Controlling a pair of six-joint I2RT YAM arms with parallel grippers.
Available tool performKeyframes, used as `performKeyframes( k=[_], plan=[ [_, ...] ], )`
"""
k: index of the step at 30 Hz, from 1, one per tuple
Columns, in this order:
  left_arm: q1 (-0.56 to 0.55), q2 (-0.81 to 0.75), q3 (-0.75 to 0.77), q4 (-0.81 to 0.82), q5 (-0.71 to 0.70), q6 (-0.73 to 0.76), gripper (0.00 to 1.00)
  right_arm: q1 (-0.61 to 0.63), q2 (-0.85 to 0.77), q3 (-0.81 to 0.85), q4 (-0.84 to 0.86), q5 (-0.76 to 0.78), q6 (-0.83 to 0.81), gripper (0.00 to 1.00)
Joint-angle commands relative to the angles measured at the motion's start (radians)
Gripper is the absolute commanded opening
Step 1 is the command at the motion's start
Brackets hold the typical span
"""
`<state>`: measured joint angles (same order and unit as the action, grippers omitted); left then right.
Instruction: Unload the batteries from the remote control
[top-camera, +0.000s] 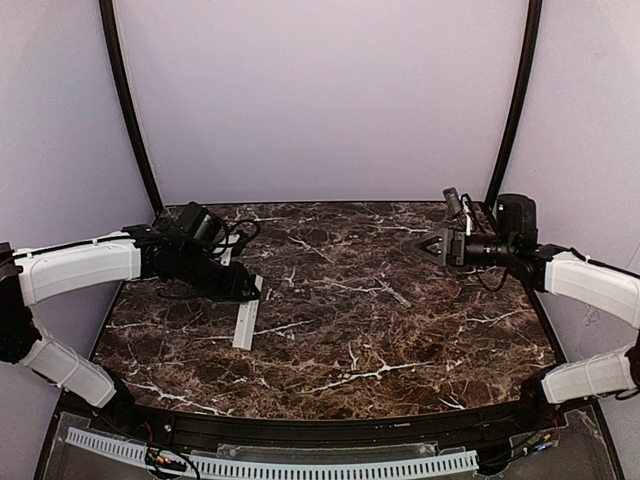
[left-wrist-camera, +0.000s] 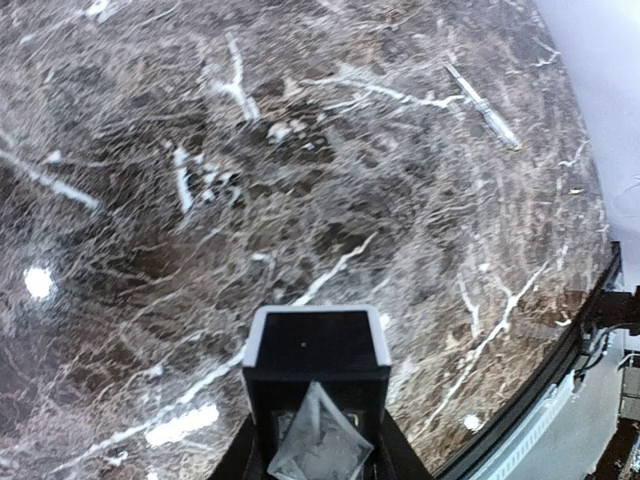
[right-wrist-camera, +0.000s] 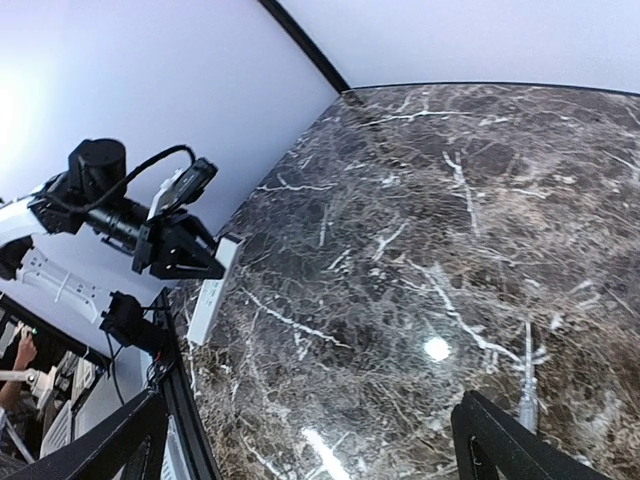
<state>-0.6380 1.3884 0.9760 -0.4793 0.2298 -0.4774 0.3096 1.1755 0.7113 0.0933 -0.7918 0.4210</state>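
Observation:
My left gripper (top-camera: 238, 281) is shut on one end of the remote control (top-camera: 246, 322), a slim white bar slanting down toward the table's near left. In the left wrist view the held end (left-wrist-camera: 318, 340) faces the camera: a dark recess with a white rim, between my black fingers (left-wrist-camera: 222, 458). No battery shows in it. The right wrist view shows the remote (right-wrist-camera: 210, 292) under the left gripper (right-wrist-camera: 185, 255). My right gripper (top-camera: 428, 246) is open and empty above the table's far right. A thin pale-grey strip (top-camera: 396, 294) lies flat at mid-table; it also shows in the wrist views (left-wrist-camera: 484, 101) (right-wrist-camera: 526, 385).
The dark marble table (top-camera: 340, 340) has a black rail (top-camera: 330, 425) along its near edge. Two curved black poles (top-camera: 128, 105) (top-camera: 514, 100) rise at the back corners in front of lilac walls. Cables hang round both wrists.

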Motion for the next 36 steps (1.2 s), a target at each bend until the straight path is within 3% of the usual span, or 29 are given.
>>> performKeyframes(
  k=[1, 8, 22, 36],
  plan=[
    [-0.005, -0.044, 0.024, 0.189, 0.135, 0.008, 0.00, 0.091, -0.028, -0.033, 0.160, -0.034, 0.036, 0.99],
    [-0.005, -0.014, -0.001, 0.427, 0.298, -0.034, 0.00, 0.244, -0.005, -0.065, 0.373, 0.016, 0.107, 0.99],
    [-0.006, 0.055, -0.045, 1.031, 0.502, -0.258, 0.00, 0.492, 0.161, 0.021, 0.538, 0.228, 0.137, 0.99],
    [-0.006, 0.140, -0.056, 1.303, 0.533, -0.421, 0.00, 0.607, 0.376, 0.110, 0.742, 0.319, 0.222, 0.99]
  ],
)
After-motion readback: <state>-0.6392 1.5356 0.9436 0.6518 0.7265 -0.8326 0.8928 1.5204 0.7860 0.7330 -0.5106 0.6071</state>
